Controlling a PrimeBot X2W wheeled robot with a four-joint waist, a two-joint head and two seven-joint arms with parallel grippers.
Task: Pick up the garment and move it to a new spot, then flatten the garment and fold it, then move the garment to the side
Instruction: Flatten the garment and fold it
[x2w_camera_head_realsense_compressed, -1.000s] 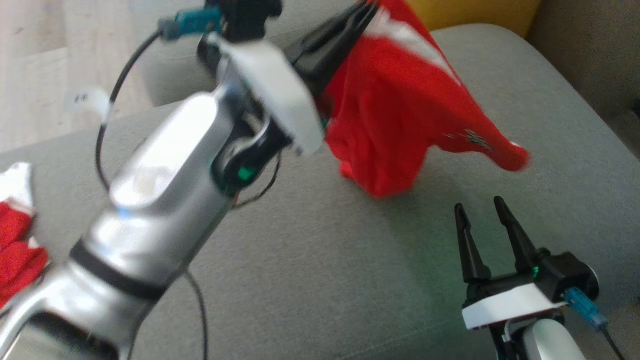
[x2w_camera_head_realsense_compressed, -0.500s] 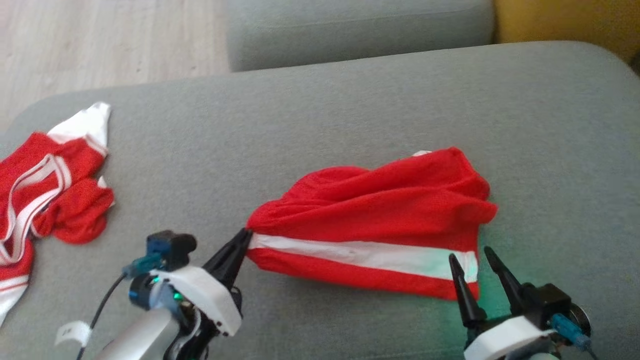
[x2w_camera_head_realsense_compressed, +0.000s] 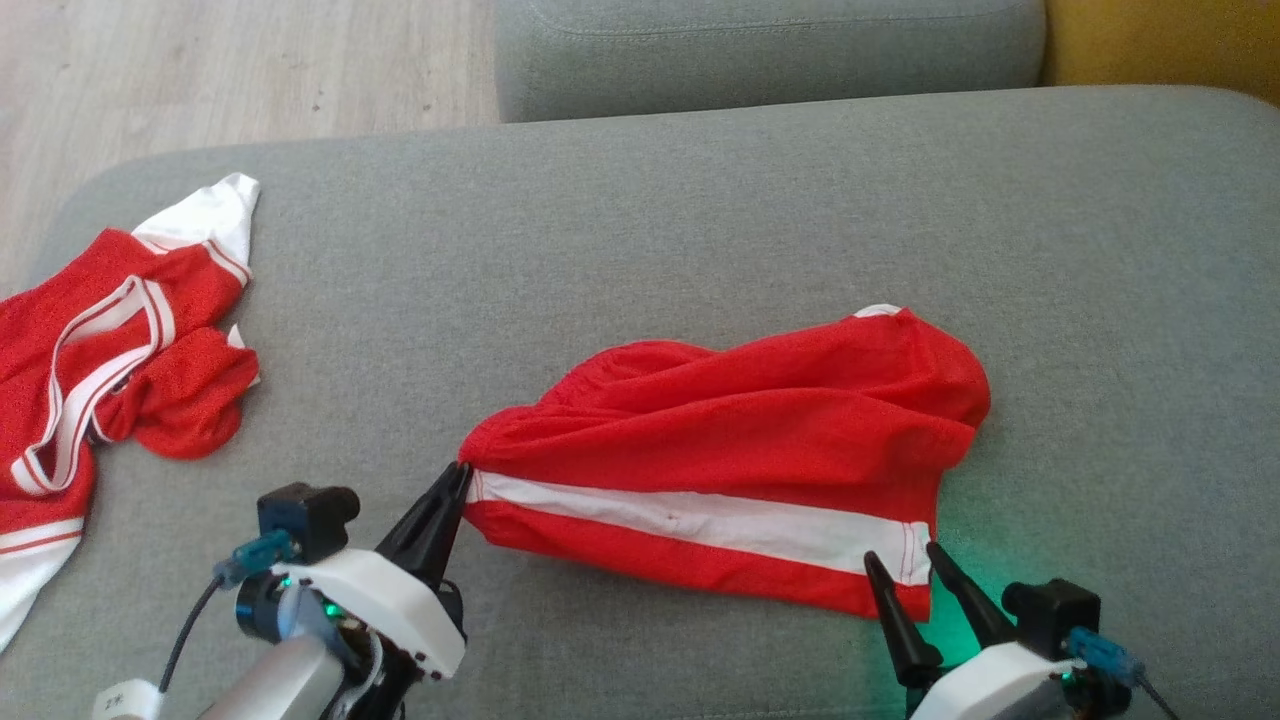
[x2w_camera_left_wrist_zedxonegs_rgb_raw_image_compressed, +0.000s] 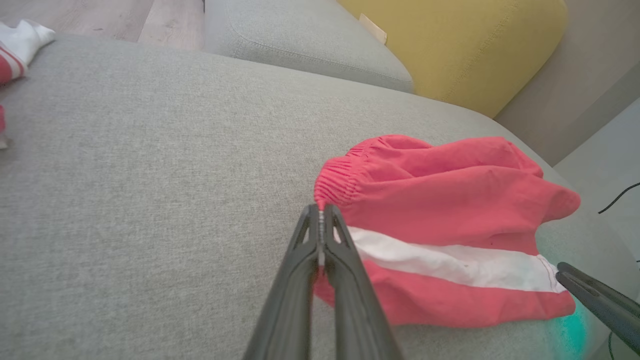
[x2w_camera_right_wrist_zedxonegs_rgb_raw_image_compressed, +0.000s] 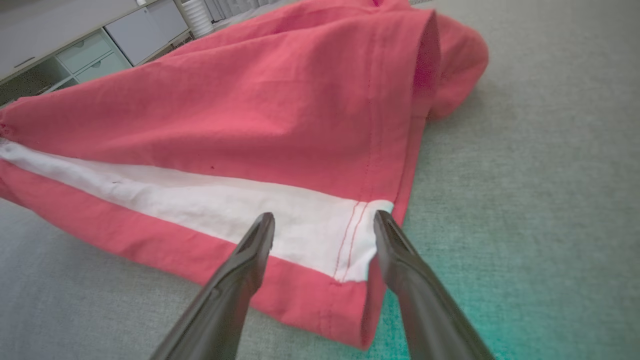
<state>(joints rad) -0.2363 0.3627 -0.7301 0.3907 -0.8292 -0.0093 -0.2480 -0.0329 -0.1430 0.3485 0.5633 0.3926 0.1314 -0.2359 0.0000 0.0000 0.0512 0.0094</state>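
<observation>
Lying on the cushion, the garment was pinched at nine o'clock by the closed left gripper; the right gripper gaped around its five-o'clock hem, where a shallow bite might slip.

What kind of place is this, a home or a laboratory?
Probably a home living room: the red shorts lie on a grey upholstered sofa, with a yellow cushion behind and pale wood flooring beside.

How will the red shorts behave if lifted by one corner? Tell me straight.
Probably floppy: the red shorts lie in soft rumpled folds. Likely light: the cloth looks thin where the shut left tool pinches the waistband corner. Pushed, they would probably bunch on the textured grey cushion, not slide.
</observation>
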